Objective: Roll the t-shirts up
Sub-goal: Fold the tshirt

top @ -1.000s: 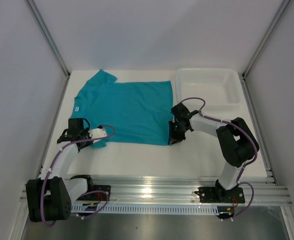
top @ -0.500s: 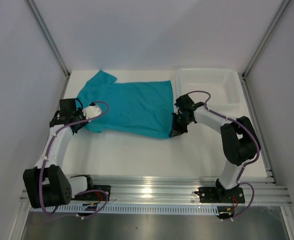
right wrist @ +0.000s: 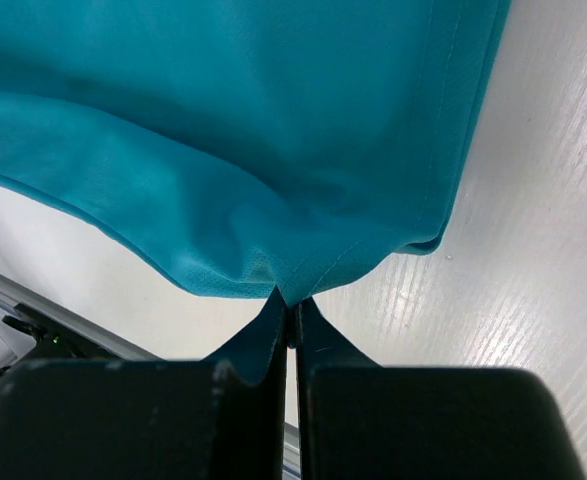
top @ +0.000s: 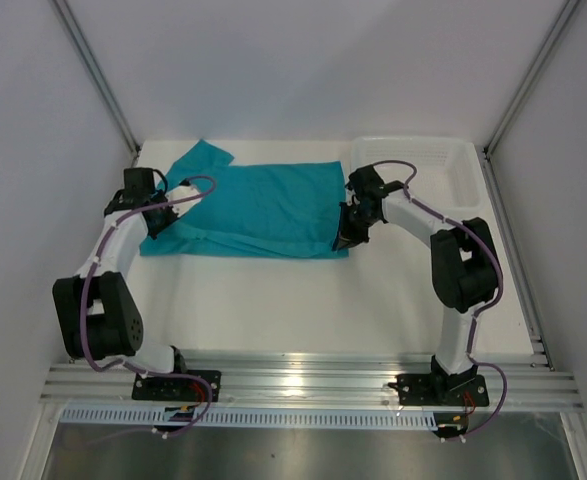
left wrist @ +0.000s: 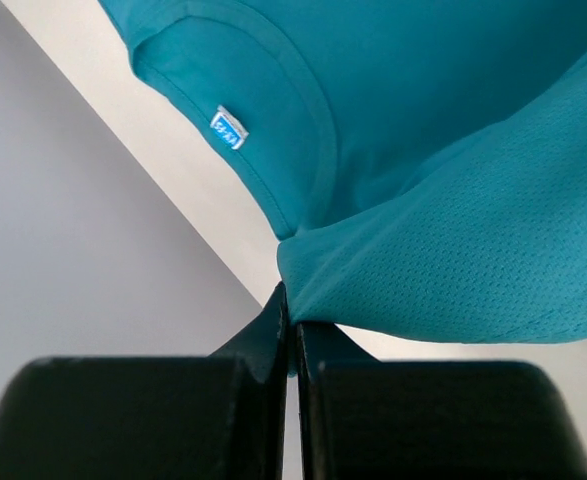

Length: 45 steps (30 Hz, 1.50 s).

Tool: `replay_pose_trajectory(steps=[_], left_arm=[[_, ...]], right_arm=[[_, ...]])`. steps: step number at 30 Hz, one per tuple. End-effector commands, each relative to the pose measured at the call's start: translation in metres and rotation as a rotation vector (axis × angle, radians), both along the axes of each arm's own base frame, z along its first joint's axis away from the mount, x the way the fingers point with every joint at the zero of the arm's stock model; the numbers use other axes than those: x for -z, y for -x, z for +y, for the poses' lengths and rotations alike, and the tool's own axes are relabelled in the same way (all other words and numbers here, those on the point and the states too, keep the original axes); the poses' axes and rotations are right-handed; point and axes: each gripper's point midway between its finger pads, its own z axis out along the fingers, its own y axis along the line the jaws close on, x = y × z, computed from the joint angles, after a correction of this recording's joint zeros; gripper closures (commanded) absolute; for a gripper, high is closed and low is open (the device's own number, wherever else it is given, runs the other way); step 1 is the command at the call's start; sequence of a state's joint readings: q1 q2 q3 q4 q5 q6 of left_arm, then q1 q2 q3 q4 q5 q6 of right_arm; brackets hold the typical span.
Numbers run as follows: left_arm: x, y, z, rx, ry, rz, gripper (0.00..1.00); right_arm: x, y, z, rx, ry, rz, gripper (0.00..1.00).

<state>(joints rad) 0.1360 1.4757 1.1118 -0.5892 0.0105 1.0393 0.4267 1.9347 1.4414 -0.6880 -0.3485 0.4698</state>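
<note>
The teal t-shirt (top: 258, 205) lies across the back of the white table, its near long edge folded up over the rest. My left gripper (top: 156, 222) is shut on the shirt's near left corner by the collar; the left wrist view shows the fabric (left wrist: 453, 230) pinched between the jaws and the white neck label (left wrist: 228, 127). My right gripper (top: 345, 235) is shut on the near right hem corner; the right wrist view shows the hem (right wrist: 273, 250) pinched at the jaw tips.
A white perforated basket (top: 443, 175) stands at the back right, just behind the right arm. Grey walls close in the table on the left, back and right. A metal rail (top: 303, 380) runs along the near edge.
Both grippers have carried the shirt's near edge away from me toward the back, folding it over the rest. The shirt now looks narrower front to back.
</note>
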Motion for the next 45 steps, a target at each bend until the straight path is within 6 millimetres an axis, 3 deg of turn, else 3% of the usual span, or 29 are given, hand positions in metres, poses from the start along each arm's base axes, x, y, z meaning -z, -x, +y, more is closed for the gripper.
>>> replay_pose_trajectory(steps=[1,7,9,18,25,31,34,36,38,40,43,45], left_arm=[[-0.016,-0.025,0.016,-0.033,-0.046,-0.062,0.99],[-0.003,-0.045,0.028,-0.044,-0.083,-0.061,0.99],[-0.007,-0.054,0.029,-0.043,-0.089,-0.078,0.99],[-0.006,-0.085,0.033,-0.027,-0.118,-0.131,0.99],[0.005,-0.098,0.032,-0.028,-0.127,-0.128,0.99],[0.015,-0.104,0.03,-0.024,-0.128,-0.113,0.97],[0.018,-0.108,0.029,-0.034,-0.13,-0.109,0.9],[0.013,-0.113,0.03,-0.071,-0.108,-0.118,0.81],[0.024,-0.111,0.032,-0.127,-0.085,-0.088,0.68],[0.021,-0.115,0.035,-0.183,-0.069,-0.101,0.59],[0.025,-0.118,0.037,-0.261,-0.042,-0.094,0.49],[0.023,-0.117,0.041,-0.303,-0.031,-0.091,0.48]], right_arm=[[-0.01,-0.016,-0.001,0.021,0.004,-0.024,1.0],[-0.01,-0.033,0.004,0.05,0.002,-0.04,1.0],[-0.011,-0.04,0.005,0.06,0.005,-0.051,1.0],[-0.007,-0.044,0.004,0.099,0.034,-0.051,1.0],[-0.015,-0.052,0.009,0.113,0.031,-0.084,1.0],[-0.01,-0.052,0.01,0.129,0.047,-0.075,1.0],[-0.01,-0.054,0.011,0.136,0.043,-0.081,1.0],[-0.011,-0.057,0.014,0.143,0.033,-0.089,0.91],[-0.01,-0.059,0.016,0.153,0.038,-0.097,0.8],[-0.01,-0.063,0.015,0.168,0.048,-0.113,0.73],[-0.016,-0.069,0.016,0.181,0.044,-0.142,0.66],[-0.023,-0.074,0.015,0.188,0.053,-0.175,0.64]])
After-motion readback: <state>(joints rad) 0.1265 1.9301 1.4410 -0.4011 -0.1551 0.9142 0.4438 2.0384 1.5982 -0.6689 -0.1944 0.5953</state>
